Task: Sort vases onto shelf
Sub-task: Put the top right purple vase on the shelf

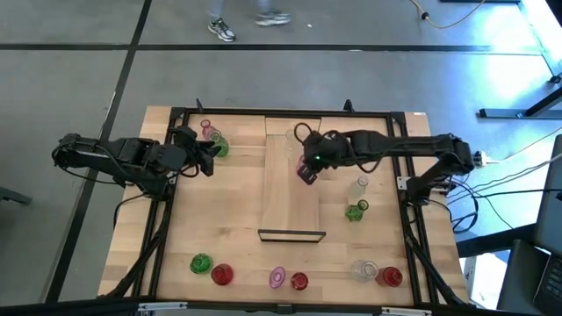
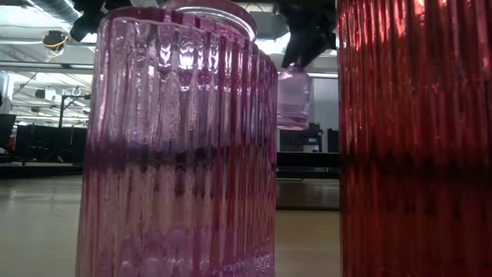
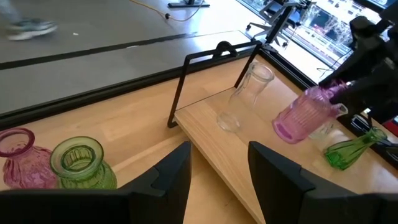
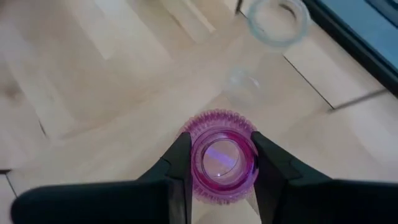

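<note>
One pink vase [image 4: 224, 158] clamped in right gripper [image 4: 222, 163] above shelf [image 1: 290, 206] | left gripper [image 3: 219, 168] apart, beside shelf edge

The slatted wooden table [image 1: 211, 219] carries the shelf [image 1: 290, 206] and scattered vases; 1 clear vase [image 1: 292, 138] stands on the shelf.

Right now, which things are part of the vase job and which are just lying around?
Part of the job:
- pink vase in the right tool
- shelf
- clear vase on the shelf
- green vase near the open left tool

Just around:
- cables beside the table
- a person's shoes on the floor
</note>
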Robot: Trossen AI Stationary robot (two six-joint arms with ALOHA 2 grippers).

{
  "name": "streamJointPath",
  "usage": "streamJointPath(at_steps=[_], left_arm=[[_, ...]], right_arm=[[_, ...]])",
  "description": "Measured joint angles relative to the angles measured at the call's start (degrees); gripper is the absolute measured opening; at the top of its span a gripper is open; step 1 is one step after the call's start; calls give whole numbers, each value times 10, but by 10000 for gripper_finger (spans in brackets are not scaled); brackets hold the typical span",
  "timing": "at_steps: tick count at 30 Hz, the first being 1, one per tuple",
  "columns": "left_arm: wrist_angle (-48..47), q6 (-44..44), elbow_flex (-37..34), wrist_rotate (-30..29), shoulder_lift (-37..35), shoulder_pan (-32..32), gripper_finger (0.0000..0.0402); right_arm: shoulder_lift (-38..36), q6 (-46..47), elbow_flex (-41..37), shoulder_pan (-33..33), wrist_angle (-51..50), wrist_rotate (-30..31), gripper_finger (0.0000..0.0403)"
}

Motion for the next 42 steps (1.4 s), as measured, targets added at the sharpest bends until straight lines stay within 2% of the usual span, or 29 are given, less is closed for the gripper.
streamJointPath(at_steps=[4, 12, 21, 28, 34, 42], left_arm=[[0, 0, 0, 0, 0, 0, 151], [-1, 0, 0, 0, 0, 0, 151], [-2, 4, 0, 0, 0, 0, 151], [-2, 5, 0, 0, 0, 0, 151], [-3, 5, 0, 0, 0, 0, 151], [-5, 5, 0, 0, 0, 0, 151]], right_arm=[[35, -17, 28, -7, -8, -7, 93], [70, -29, 34, -14, 12, -12, 94], [79, -28, 34, -25, 58, -17, 94], [82, -29, 34, -49, 69, -33, 94], [108, -41, 34, -55, 68, -72, 94], [121, -44, 35, -54, 74, -75, 94]])
